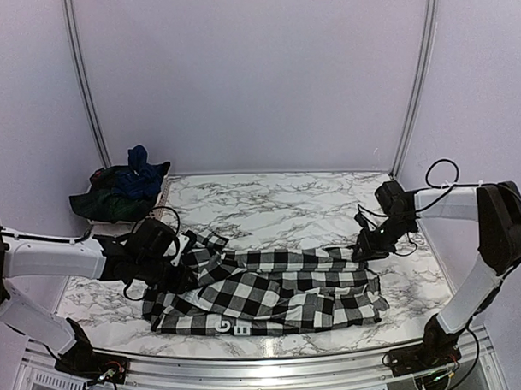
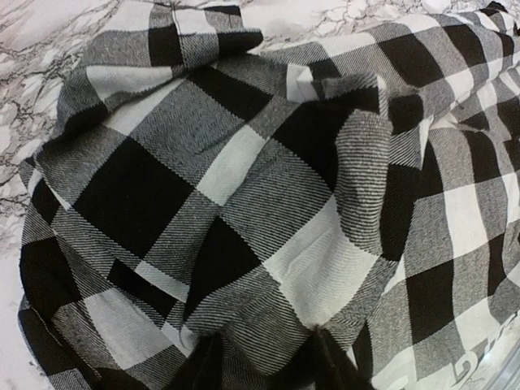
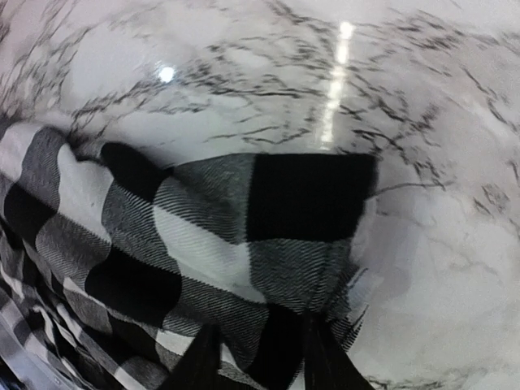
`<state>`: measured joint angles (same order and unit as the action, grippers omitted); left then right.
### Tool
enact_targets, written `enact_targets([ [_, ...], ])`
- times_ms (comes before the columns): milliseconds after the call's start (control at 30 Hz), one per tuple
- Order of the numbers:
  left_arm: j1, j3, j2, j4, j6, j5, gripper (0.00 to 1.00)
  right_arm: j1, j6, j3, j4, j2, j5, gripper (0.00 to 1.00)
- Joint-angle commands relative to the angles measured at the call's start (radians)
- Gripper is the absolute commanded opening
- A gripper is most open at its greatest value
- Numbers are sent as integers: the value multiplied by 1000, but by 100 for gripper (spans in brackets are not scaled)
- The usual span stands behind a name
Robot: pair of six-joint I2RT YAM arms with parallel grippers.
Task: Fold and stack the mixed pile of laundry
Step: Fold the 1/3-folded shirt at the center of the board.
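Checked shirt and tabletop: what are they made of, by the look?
Checked shirt: woven cloth, likely flannel-like cotton; twill ribs show, matte, soft folds. Tabletop: marble-look, glossy; grey veins, light glare. Real stone or laminate, cannot tell.

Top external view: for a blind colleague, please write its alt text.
A black-and-white checked shirt lies rumpled across a marble table, the left hand at its left end, the right hand at its right end. Dark blue and green garments are heaped at the far left corner.
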<state>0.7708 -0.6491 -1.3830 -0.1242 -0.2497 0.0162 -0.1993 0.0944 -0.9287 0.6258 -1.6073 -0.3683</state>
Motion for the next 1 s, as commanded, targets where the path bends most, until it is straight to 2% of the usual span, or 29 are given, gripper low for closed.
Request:
enact_targets([
  [0,2,-102,95,-88,-18,-39,56,-2,23,-153,91,22,52,44],
  [67,-12,-157,131,-86,-26,-66,74,-2,47,-217,91,39,45,50],
  [133,-74,-238,99,-106,-33,-52,87,-8,60,-267,81,36,3,51],
  [267,-197,-442,-92,-194,-54,38,94,-30,67,-297,48,-7,-77,50],
  [367,-222,-585,-252,-245,-40,50,93,-60,57,-291,33,-52,-114,49],
  [567,-252,-794,-515,-338,-74,82,76,-131,68,-228,-24,-108,-149,47],
  [867,-249,-828,-697,-439,-60,68,70,-210,130,-85,-151,-179,-136,47],
  [967,-253,-866,-758,-470,-49,29,59,-212,158,-49,-199,-209,-136,47],
])
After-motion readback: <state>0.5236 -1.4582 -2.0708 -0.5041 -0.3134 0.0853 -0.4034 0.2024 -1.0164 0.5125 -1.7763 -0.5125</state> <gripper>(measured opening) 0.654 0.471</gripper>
